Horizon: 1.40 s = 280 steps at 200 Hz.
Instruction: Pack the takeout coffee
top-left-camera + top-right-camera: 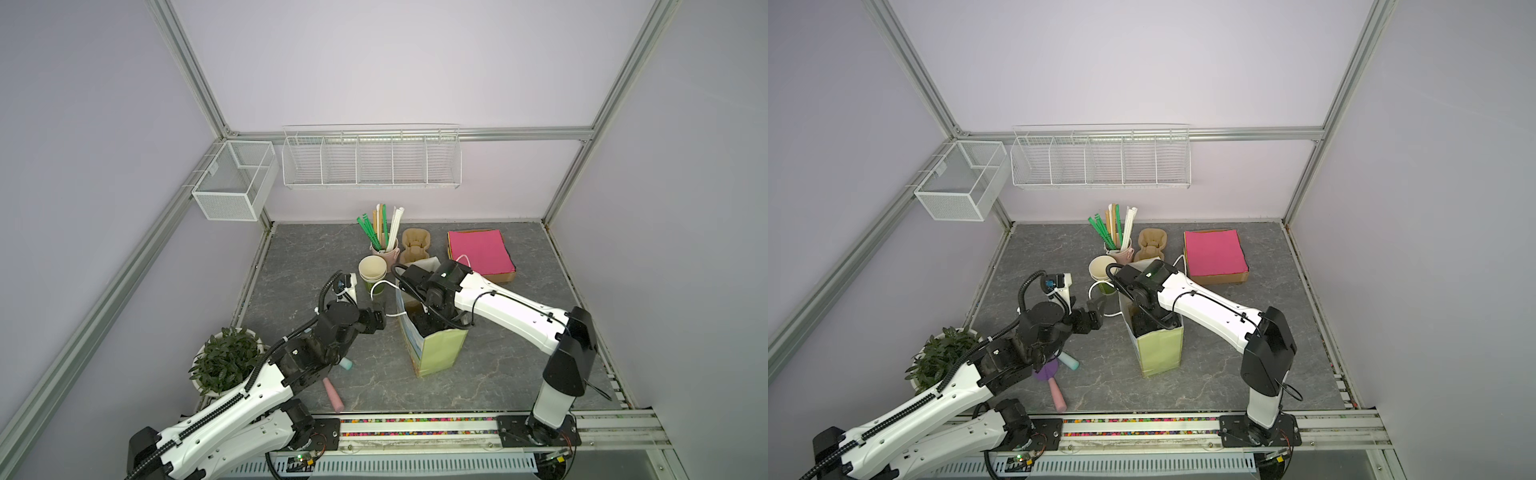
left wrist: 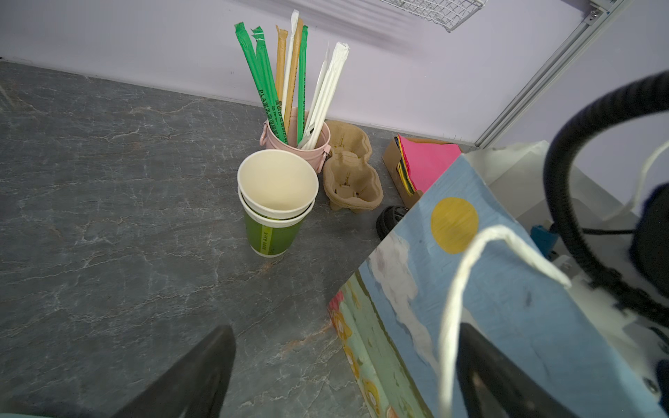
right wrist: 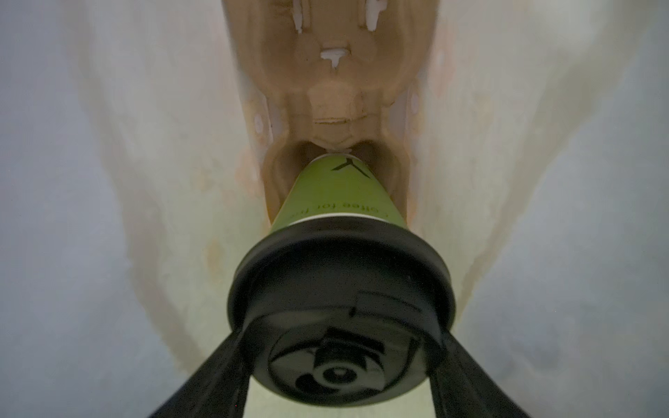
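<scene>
The takeout coffee (image 3: pixel 336 191), a green paper cup under a black sip lid (image 3: pixel 340 275), hangs inside the paper bag (image 1: pixel 440 353) (image 1: pixel 1160 349). Its base meets a hole of a brown pulp carrier (image 3: pixel 336 90) at the bag's bottom. My right gripper (image 3: pixel 344 336) is shut on the lid, one finger on each side. In both top views the right arm reaches down into the bag and the cup is hidden. My left gripper (image 1: pixel 379 318) (image 2: pixel 345 327) stands open at the bag's left side. The bag's white cord handle (image 2: pixel 456 289) runs between its jaws, close to one finger.
A stack of lidless green cups (image 1: pixel 372 270) stands behind the bag. A pink pot of straws (image 1: pixel 384 249), spare pulp carriers (image 1: pixel 415 245) and a box of coloured napkins (image 1: pixel 480 251) are near it. A potted plant (image 1: pixel 226 359) and a pink-handled tool (image 1: pixel 334 392) lie by the left arm.
</scene>
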Available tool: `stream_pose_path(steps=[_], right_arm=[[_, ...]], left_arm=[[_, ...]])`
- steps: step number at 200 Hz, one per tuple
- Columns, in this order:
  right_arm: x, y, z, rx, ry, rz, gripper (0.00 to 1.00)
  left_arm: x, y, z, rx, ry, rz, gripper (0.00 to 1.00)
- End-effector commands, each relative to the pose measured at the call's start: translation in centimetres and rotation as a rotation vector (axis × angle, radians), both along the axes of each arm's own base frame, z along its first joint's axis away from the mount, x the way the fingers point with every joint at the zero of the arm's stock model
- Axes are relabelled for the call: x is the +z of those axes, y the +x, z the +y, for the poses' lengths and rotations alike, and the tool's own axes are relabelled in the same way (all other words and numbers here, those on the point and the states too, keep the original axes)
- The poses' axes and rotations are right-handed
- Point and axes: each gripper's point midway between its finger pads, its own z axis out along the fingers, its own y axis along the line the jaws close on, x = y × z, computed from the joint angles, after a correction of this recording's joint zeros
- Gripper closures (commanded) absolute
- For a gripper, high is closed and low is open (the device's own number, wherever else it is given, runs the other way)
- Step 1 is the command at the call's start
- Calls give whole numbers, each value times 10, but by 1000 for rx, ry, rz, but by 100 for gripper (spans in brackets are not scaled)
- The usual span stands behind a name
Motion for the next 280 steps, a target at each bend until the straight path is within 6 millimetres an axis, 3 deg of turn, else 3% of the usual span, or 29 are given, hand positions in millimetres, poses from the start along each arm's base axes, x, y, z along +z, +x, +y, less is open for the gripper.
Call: stream_pose_path(steps=[1, 128, 185, 237, 280], right_arm=[[3, -2, -3, -12, 26, -10, 30], [-43, -12, -7, -13, -6, 66, 30], [-53, -16, -7, -9, -21, 89, 30], [-45, -15, -8, 3, -32, 86, 26], [-19, -5, -5, 16, -7, 23, 20]], left_arm=[[-3, -1, -2, -11, 9, -1, 6], [-3, -1, -2, -16, 9, 0, 6], [-3, -2, -3, -23, 6, -1, 6], [-3, -2, -4, -27, 4, -1, 7], [-3, -2, -4, -28, 6, 0, 6]])
